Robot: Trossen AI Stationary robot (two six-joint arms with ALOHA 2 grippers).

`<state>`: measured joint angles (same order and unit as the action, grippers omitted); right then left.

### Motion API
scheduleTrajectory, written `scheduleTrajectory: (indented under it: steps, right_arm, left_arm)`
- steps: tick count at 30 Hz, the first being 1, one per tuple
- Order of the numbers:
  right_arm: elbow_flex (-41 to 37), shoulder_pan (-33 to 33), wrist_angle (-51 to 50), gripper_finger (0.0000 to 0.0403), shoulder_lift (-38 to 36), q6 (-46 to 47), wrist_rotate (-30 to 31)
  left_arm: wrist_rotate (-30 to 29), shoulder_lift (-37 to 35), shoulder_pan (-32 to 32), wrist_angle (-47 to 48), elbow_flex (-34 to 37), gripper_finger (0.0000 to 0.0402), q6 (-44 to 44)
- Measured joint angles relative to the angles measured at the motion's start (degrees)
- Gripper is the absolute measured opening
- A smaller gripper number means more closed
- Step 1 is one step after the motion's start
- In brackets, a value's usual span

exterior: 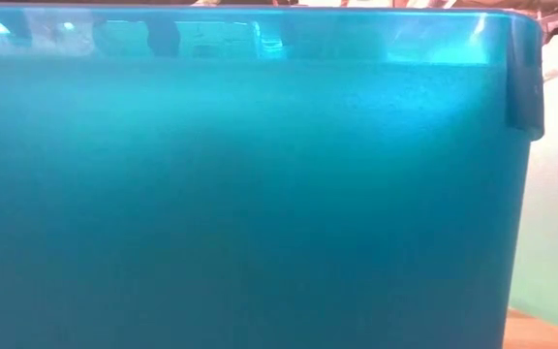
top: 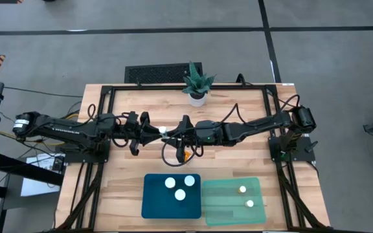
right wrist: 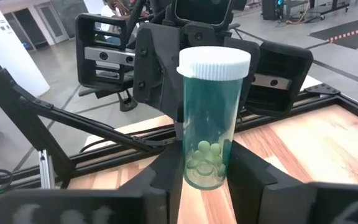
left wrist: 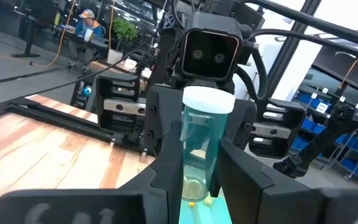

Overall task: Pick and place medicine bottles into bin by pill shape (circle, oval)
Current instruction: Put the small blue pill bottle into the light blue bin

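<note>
Right gripper (right wrist: 207,167) is pinching the medicine bottle (right wrist: 211,118) upright above mid-table while the left gripper (left wrist: 194,180) is pressing its sides from opposite, so one should be gripping firmly before the other is loosening, since this smooth translucent cylinder, white-capped and carrying small roundish pills, is probably slipping easily.

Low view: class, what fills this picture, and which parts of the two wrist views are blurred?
Low view: the dark blue plastic tray wall fills it, out of focus, glare along its rim. Left wrist view: the near dark fingers are blurred; the white-capped bottle is sharp. Right wrist view: likewise, fingers blurred.
</note>
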<state>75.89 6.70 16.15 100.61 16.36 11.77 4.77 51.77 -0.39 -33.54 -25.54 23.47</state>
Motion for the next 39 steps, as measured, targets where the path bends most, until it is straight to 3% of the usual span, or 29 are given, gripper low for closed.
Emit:
scheduleTrajectory:
  steps: [9, 13, 18, 25, 33, 39]
  right_arm:
    - [0.01, 0.02, -3.20, 0.0218, 0.01, 0.07, 0.00]
    - [0.01, 0.02, -6.76, 0.0243, -0.23, 0.18, 0.00]
    - [0.01, 0.07, -15.66, 0.0246, -1.97, 1.59, -1.94]
    - [0.01, 0.02, -15.16, 0.0245, -2.15, 1.61, -2.93]
    - [-0.01, -0.11, -28.99, 0.0245, -2.72, 5.29, -3.39]
    - [0.01, -0.24, -32.17, 0.0245, -11.69, 3.52, -4.74]
  left_arm:
    - [0.00, 0.00, 0.00, -0.76, 0.00, 0.0083, 0.19]
    - [0.00, 0.00, 0.00, -0.74, 0.00, 0.0084, 0.19]
    - [0.05, 0.00, 0.00, -0.70, 0.00, 0.0084, 0.18]
    - [0.03, 0.00, 0.00, 1.09, 0.00, 0.0084, -0.14]
    - [-0.03, -0.10, 0.00, 5.43, 0.00, 0.0084, 4.34]
    - [3.52, -9.52, 1.63, 9.67, -2.53, 0.0084, 4.85]
